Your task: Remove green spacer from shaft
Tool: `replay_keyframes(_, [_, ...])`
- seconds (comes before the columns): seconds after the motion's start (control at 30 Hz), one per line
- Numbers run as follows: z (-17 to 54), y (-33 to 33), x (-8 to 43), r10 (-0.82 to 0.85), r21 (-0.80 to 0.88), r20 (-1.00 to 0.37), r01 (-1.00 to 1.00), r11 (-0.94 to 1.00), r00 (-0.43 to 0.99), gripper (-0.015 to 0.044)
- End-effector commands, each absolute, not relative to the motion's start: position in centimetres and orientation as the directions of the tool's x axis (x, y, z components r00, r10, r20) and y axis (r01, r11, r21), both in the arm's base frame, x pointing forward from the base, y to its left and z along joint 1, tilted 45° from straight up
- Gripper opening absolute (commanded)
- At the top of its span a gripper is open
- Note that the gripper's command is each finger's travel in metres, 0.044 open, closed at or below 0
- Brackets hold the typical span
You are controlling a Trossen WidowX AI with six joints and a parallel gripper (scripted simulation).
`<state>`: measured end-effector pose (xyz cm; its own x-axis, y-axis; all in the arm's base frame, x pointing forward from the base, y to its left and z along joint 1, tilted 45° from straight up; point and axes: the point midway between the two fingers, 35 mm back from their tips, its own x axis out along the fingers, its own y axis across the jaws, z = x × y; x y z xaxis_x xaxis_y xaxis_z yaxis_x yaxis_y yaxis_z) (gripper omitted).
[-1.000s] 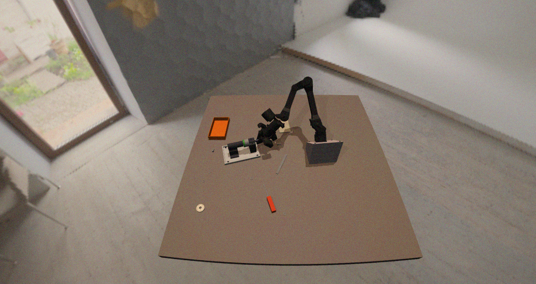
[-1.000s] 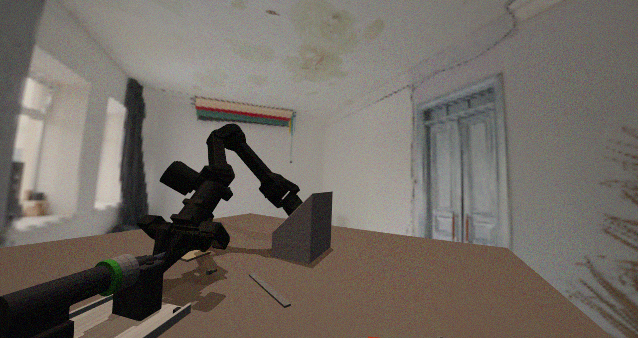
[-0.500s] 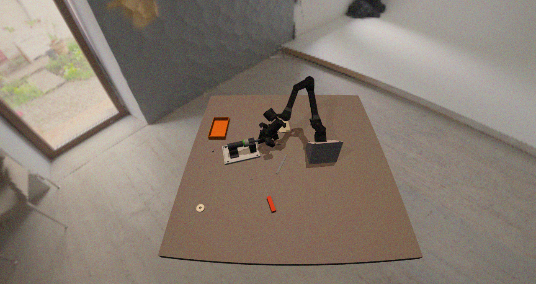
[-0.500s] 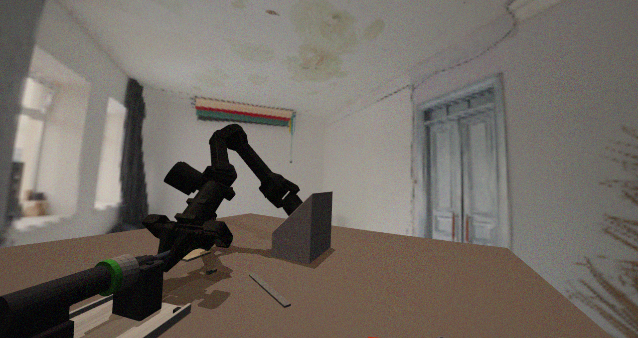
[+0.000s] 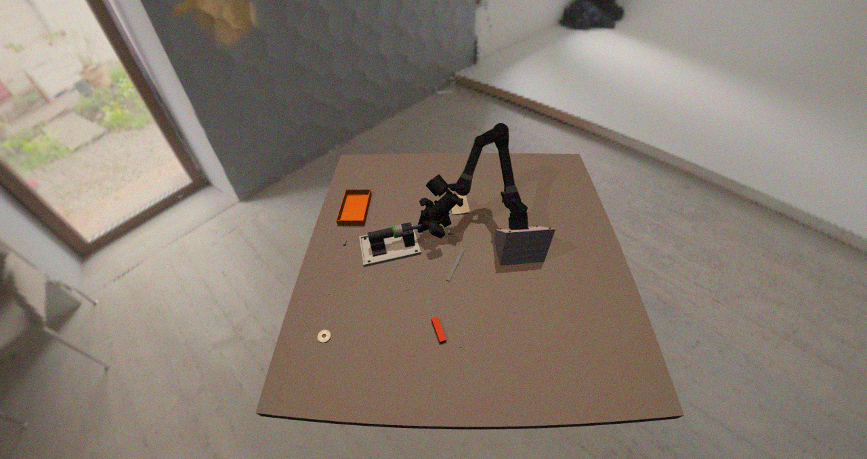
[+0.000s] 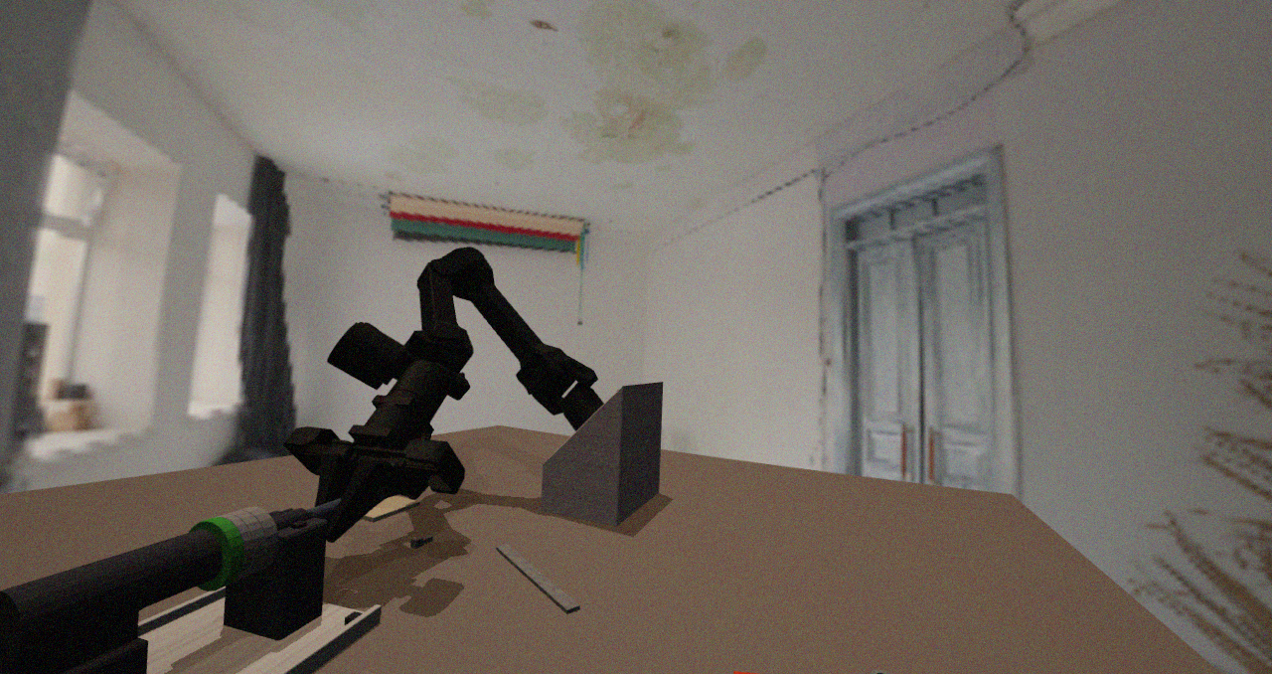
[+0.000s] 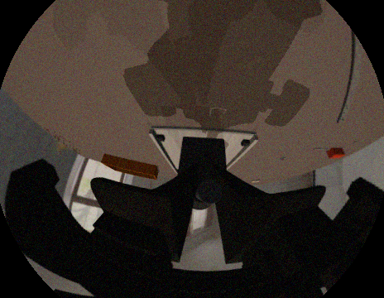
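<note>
Grey wall (image 5: 303, 62) at the far left, daylight beside it, and here on the brown table (image 5: 515, 347) (image 6: 755, 563) (image 7: 97, 83) we have a delicate bit of work! The black arm reaches in from the right, and its gripper (image 5: 422, 227) (image 6: 330, 514) (image 7: 204, 168) is nearly shut, fingers clamped on the shaft (image 5: 416, 227) (image 6: 309, 510) (image 7: 209, 191) at its right-hand end.

And where's the green spacer (image 5: 395, 230) (image 6: 229, 553)? Up on the line of the shaft, tucked against the right end of the big housing block (image 5: 381, 233) (image 6: 115, 572), with the pale spacers (image 5: 400, 230) (image 6: 255, 532) just to its right, beside the support block (image 5: 408, 235) (image 6: 275, 581) (image 7: 203, 155). It all rides above the white base plate (image 5: 392, 257) (image 6: 356, 621) (image 7: 169, 142) (an orange tray (image 5: 354, 222) (image 7: 130, 166) sits to the far left, no part of this contest).

So the score: grip secured, but the drop isn't made. No spacer has come off that I can see. How far the shaft's hidden tip is drawn out of the housing, I can't tell from here. What's left, I reckon, is a careful pull to the right until green falls, stopping before a pale one follows, then the push back left, all the way home, and the release. Overshoot is the danger!
</note>
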<state>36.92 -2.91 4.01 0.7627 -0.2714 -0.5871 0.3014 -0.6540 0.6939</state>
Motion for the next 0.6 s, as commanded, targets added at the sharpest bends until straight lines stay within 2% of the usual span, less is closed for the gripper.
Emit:
replay_keyframes(0.0, [4.09,-2.95,36.86,-0.273,0.696,-0.586,0.301,-0.651,0.763,0.0])
replay_keyframes(0.57, [4.11,-3.0,36.71,-0.273,0.696,-0.586,0.301,-0.651,0.763,0.0])
